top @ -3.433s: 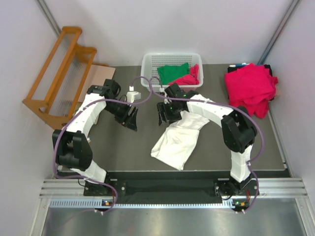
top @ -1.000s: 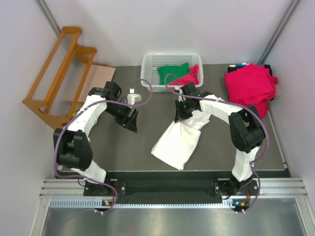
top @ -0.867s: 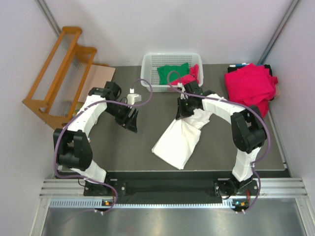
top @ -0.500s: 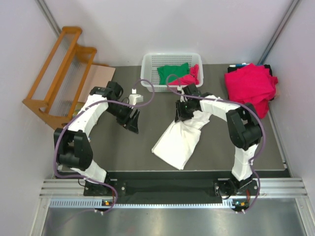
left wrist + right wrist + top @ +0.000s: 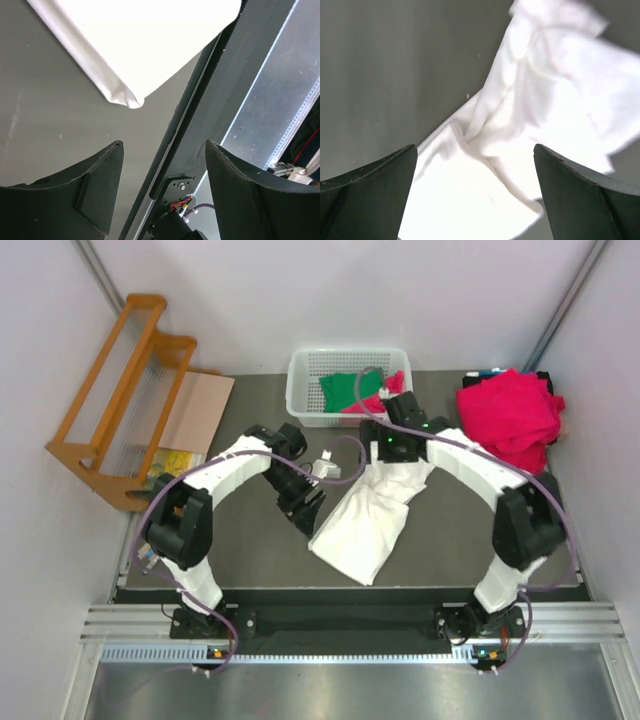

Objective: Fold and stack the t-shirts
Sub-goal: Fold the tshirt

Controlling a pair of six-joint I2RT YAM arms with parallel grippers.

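The large white t-shirt lies partly folded in the middle of the table. My left gripper is open and empty beside its left edge. The left wrist view shows the shirt's folded corner ahead of the open gripper. My right gripper is open and empty above the shirt's rumpled far end, which fills the right wrist view below the open gripper. A pile of crimson t-shirts lies at the right. A green t-shirt and a crimson one lie in the basket.
The white lattice basket stands at the back centre. A wooden rack and a cardboard sheet are at the left. The table's front edge and a metal rail run in front of the left gripper.
My left arm has swung right, from the table's left part to the white shirt's left edge. My right gripper has moved back and a little right, over the shirt's far end.
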